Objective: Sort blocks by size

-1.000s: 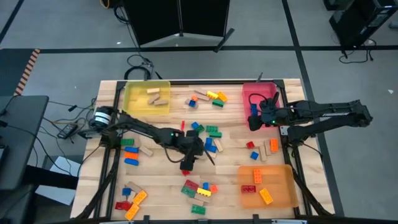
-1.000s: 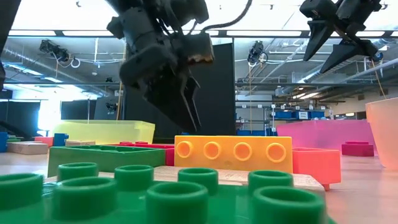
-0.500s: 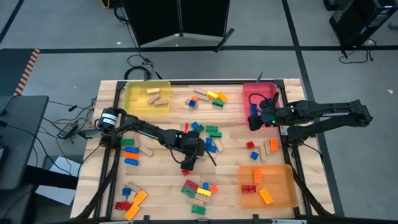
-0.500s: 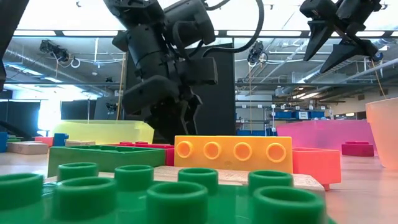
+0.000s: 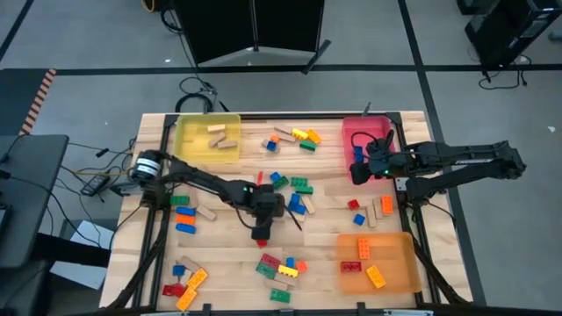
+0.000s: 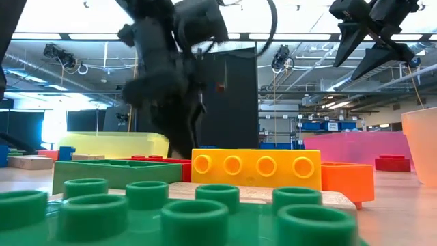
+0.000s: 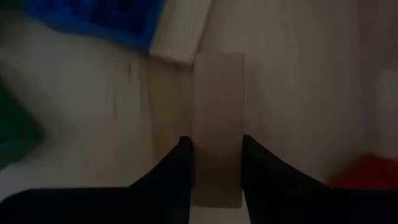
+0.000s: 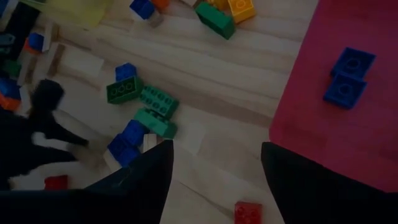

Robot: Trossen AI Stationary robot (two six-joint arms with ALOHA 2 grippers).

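Studded bricks and tan wooden blocks lie scattered over the wooden table (image 5: 228,254). My left gripper (image 5: 261,230) is low over the table's middle, pointing steeply down. It is shut on a plain tan wooden block (image 7: 217,112) that lies flat on the boards. A blue brick (image 7: 106,18) and another tan block (image 7: 180,37) lie just beyond it, and a red piece (image 7: 367,177) lies beside it. My right gripper (image 5: 360,171) hangs raised at the red tray's (image 5: 367,140) left edge, open (image 8: 214,180), with nothing between its fingers. My left gripper pinches the tan wooden block's two long sides (image 7: 199,155) between its two fingers (image 7: 177,180), toward one end of the block. The fingers come from above, slanting steeply down. The block lies flat on the table.
A yellow tray (image 5: 207,138) with wooden blocks stands at the far left. An orange tray (image 5: 376,262) with bricks stands at the near right. Brick clusters lie at the near middle (image 5: 281,268), near left (image 5: 184,281), far middle (image 5: 299,136) and right (image 5: 369,211). Large bricks (image 6: 256,169) fill the low view's foreground.
My left gripper has rolled and tipped steeper over the same spot at the table's middle. In the low view its fingers have drawn closer together.
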